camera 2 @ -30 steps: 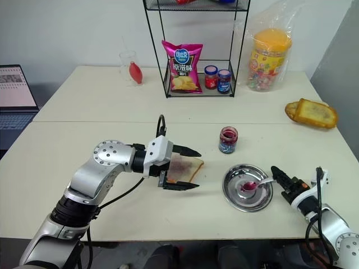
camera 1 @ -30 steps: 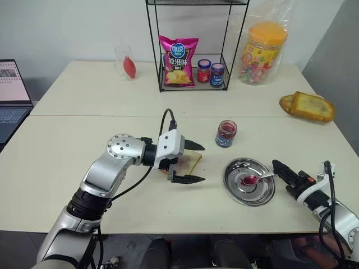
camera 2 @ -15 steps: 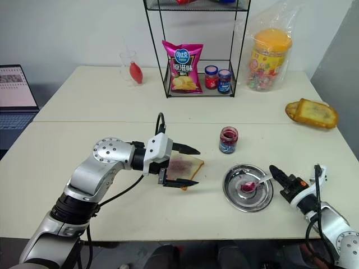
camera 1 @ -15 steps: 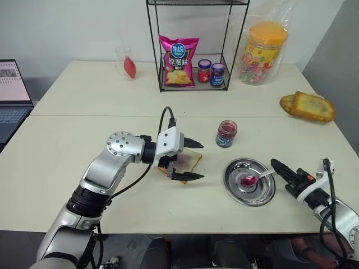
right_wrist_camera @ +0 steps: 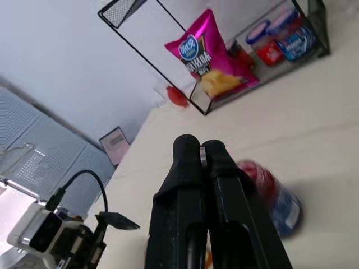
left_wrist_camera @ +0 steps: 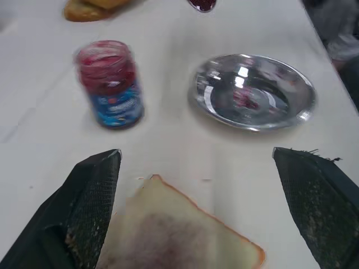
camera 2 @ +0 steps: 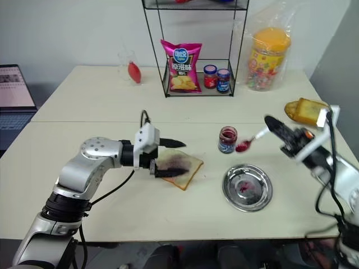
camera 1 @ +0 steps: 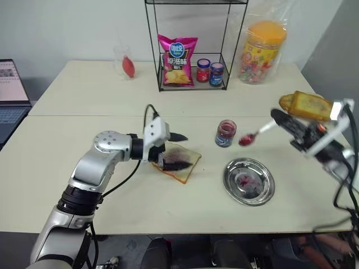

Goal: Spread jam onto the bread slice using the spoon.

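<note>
Left eye view: a pale table seen from above, with both robot arms over it. The right gripper (camera 1: 276,116) is raised above the table on the right side, its two black fingers clenched on the handle of the spoon (camera 1: 252,135). The spoon hangs in the air, its red-stained bowl just beside the jam jar (camera 1: 226,133) and above the table, with the handle sloping up toward the gripper. In the right wrist view those fingers (right_wrist_camera: 193,168) press tightly together, with the jar partly visible behind them.

The left gripper (camera 1: 178,151) reaches in from the left, jaws spread wide and holding nothing. One finger lies over the bread slice (camera 1: 180,164); the other sits at its far edge. Neither finger touches the bread. The slice lies flat on the table with a purple-red smear across its middle. In the left wrist view the two fingers (left_wrist_camera: 92,193) stand far apart, on either side of the bread corner.

The round steel dish (camera 1: 249,180) sits on the table below the spoon, with a small red stain at its centre. The jam jar stands upright between the bread and the dish, a little farther back.
</note>
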`<action>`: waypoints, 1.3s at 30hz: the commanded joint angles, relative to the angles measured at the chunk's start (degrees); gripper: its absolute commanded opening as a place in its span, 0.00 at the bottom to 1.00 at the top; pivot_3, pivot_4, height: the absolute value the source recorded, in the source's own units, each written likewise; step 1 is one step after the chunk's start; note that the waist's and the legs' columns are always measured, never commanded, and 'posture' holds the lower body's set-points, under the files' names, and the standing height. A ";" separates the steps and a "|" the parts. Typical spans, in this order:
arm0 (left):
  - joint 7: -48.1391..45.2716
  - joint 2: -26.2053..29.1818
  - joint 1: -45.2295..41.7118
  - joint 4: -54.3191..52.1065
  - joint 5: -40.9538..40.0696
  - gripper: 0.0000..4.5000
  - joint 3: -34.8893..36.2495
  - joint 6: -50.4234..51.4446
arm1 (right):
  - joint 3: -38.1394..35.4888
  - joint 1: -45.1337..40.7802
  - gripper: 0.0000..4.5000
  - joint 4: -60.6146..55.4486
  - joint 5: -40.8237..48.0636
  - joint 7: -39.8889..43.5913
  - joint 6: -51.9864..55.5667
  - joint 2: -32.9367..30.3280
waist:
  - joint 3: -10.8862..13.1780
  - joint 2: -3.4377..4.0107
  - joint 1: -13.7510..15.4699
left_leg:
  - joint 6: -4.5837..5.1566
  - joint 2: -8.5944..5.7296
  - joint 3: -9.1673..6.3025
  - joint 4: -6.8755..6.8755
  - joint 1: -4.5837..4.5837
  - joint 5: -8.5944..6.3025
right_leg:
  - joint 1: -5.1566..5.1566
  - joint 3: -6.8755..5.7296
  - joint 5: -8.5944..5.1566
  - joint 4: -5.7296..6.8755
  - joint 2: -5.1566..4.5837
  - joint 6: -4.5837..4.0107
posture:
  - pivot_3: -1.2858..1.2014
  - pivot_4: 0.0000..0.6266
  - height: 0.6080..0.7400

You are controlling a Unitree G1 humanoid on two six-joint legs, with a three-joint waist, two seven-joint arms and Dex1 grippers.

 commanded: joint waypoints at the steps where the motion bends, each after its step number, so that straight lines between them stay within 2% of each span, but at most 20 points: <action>1: 5.47 -2.48 -0.65 -2.14 -1.78 1.00 3.08 1.58 | 3.43 -8.26 0.01 5.19 -7.98 -0.32 -3.78 1.94 | 0.00 -0.01 0.15 | 0.00 -0.01 -0.01 -0.02 -0.04 0.00 | 0.00 -0.02 0.01 0.00 0.00 0.01 | 0.52 0.24 1.00; 5: 10.38 -5.76 0.18 -3.91 -2.35 1.00 3.75 2.64 | 6.08 -15.02 0.01 11.81 -14.81 0.54 -5.62 5.26 | 0.00 0.00 0.40 | 0.00 0.00 -0.05 -0.07 -0.08 -0.01 | -0.02 -0.08 0.01 -0.04 -0.01 -0.04 | 0.52 0.24 1.00; 10: 13.47 -7.29 1.18 -6.43 -2.83 1.00 3.76 3.93 | 8.93 -16.57 0.01 13.59 -21.87 5.70 -4.62 4.58 | 0.00 -0.01 0.86 | -0.01 -0.04 -0.05 -0.07 -0.21 -0.02 | -0.06 -0.13 0.12 -0.12 -0.10 -0.21 | 0.52 0.24 1.00; 23: 14.16 -5.95 2.50 -7.76 -3.33 1.00 3.41 3.94 | 8.24 -14.76 0.01 9.41 -27.34 10.80 0.22 3.47 | 0.01 0.00 0.57 | -0.01 -0.05 -0.03 -0.06 -0.15 -0.03 | -0.09 -0.11 0.09 -0.03 -0.10 -0.16 | 0.52 0.24 1.00; 32: 13.51 -6.04 1.25 -5.94 -2.81 1.00 3.08 2.73 | 16.51 -13.60 0.01 8.73 -44.17 16.74 -6.94 2.13 | 0.01 0.00 0.55 | -0.01 -0.05 -0.02 -0.06 -0.15 -0.04 | -0.09 -0.11 0.08 -0.04 -0.10 -0.15 | 0.52 0.24 1.00; 39: 13.91 -6.21 1.20 -5.85 -2.67 1.00 2.90 2.51 | 19.70 -13.48 0.01 9.79 -51.29 20.42 -10.36 4.57 | 0.01 -0.01 0.49 | -0.02 -0.05 -0.03 -0.06 -0.15 -0.04 | -0.09 -0.11 0.09 -0.04 -0.10 -0.16 | 0.52 0.24 1.00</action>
